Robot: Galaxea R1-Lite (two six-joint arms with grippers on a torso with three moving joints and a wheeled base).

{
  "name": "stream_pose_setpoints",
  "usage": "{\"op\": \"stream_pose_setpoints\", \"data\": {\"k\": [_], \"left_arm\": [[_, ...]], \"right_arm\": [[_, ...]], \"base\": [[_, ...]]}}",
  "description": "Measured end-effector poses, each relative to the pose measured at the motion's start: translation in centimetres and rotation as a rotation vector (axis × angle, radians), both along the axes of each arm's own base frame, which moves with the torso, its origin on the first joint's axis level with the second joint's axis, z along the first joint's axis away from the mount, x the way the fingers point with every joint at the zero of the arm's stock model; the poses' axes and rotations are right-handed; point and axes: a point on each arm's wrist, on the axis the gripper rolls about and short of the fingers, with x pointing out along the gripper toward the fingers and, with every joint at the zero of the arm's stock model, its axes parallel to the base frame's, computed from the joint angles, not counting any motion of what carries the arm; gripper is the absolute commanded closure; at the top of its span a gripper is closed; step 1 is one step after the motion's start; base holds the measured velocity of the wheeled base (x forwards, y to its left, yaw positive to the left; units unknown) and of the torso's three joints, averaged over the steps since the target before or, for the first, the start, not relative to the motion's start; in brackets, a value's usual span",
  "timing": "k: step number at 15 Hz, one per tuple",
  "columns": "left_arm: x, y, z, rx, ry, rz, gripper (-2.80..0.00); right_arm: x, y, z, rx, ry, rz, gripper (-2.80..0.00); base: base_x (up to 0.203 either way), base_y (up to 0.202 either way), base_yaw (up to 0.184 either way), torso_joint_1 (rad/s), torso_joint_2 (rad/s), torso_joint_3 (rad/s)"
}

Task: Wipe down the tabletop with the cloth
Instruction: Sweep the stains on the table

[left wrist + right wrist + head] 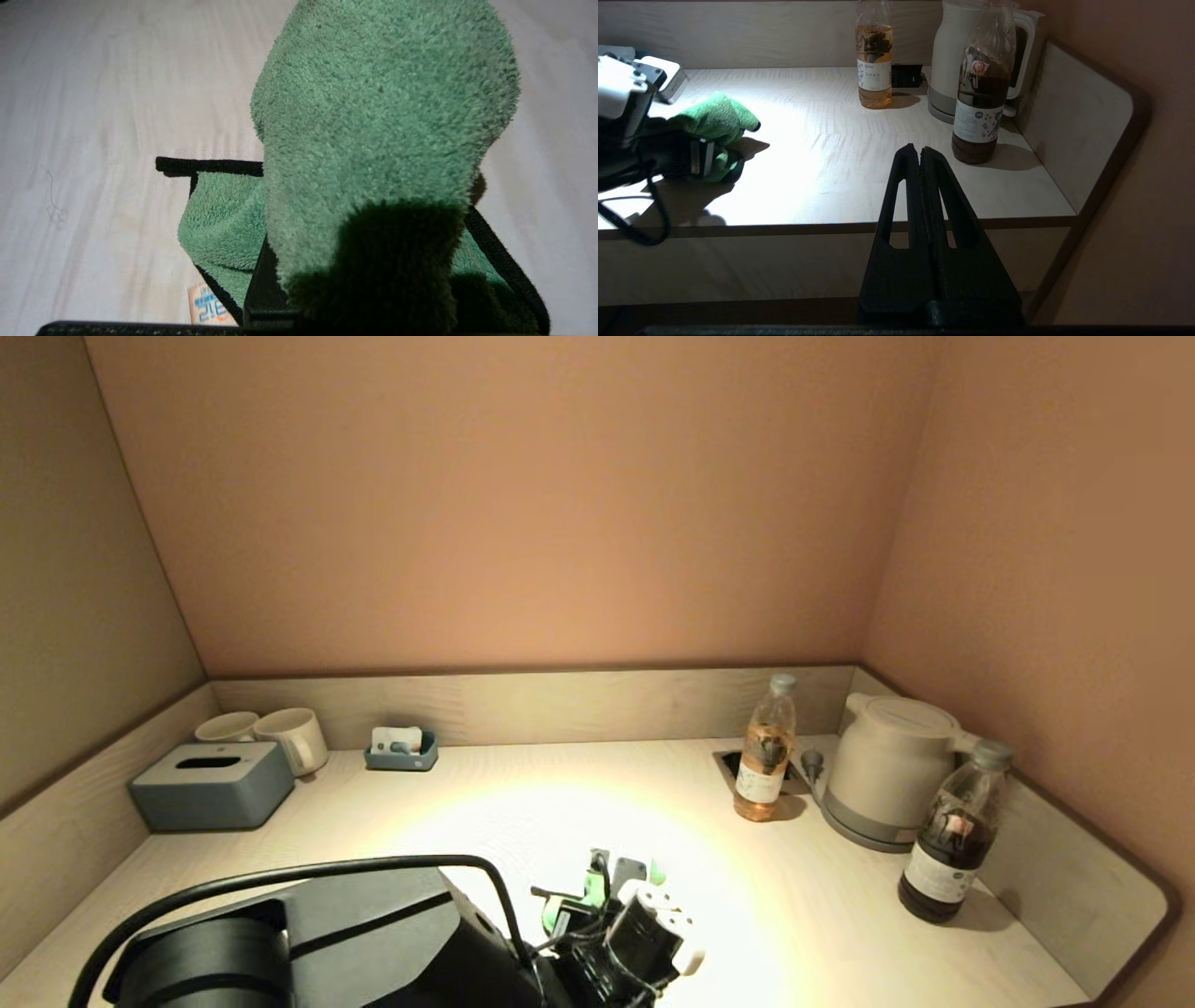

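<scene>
Green cloth (714,123) sits on the tabletop (523,803), lower centre of head view, pinched in the left gripper (597,887) w/ fingers clamped on it. Right gripper (920,154) parked off the front edge, fingers pressed together, holding nothing. Right side: dark bottle (952,835), kettle (887,770), tea bottle (766,747). Upper left: tissue box (213,786), 2 mugs (294,739).

The pale wood surface (485,803) carries a kettle (887,770) at the back right. Just beside the kettle stand two bottles, light (766,749) and dark (954,831). Well apart from the kettle sit a tissue box (213,786), two mugs (294,737) and a small tray (403,749).
</scene>
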Motion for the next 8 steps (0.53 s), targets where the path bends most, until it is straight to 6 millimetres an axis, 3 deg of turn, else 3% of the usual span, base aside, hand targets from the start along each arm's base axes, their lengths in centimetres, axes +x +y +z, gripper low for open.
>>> {"op": "stream_pose_setpoints", "data": {"k": [4, 8], "left_arm": [[5.6, 0.6, -0.1, 0.005, -0.028, 0.085, 0.00], [10.6, 3.7, -1.4, 0.024, -0.018, 0.204, 0.00]], "right_arm": [[0.0, 0.0, 0.0, 0.000, 0.001, -0.001, 0.00], [0.0, 0.0, 0.0, 0.000, 0.001, -0.001, 0.00]], "base": [[0.000, 0.000, 0.000, 0.000, 0.00, 0.000], [0.000, 0.000, 0.000, 0.000, 0.00, 0.000]]}}
